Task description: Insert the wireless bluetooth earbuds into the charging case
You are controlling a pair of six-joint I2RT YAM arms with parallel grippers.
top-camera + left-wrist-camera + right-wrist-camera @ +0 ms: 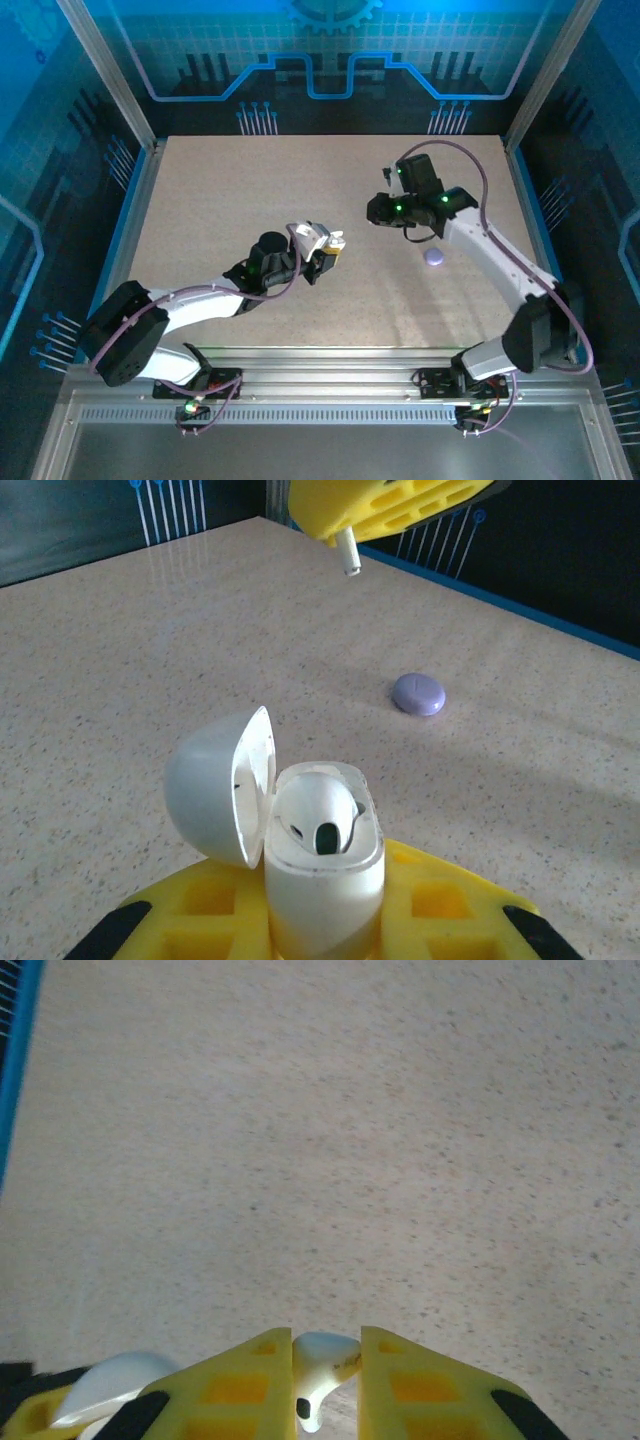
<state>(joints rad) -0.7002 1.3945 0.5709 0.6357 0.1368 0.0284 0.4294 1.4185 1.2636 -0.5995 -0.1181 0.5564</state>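
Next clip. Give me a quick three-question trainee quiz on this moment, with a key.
1. True or false: the white charging case in the left gripper has its lid shut.
2. Fill in: the lavender case lies closed on the ____.
3. What does the right gripper grip? A) a white earbud B) a case lid C) nothing

Key:
1. False. The lid stands open, with a seated earbud inside.
2. table
3. A

White charging case [322, 875], white earbud [318, 1365], lavender case [418, 693], yellow right end effector [326, 1338], speckled beige table [250, 200]
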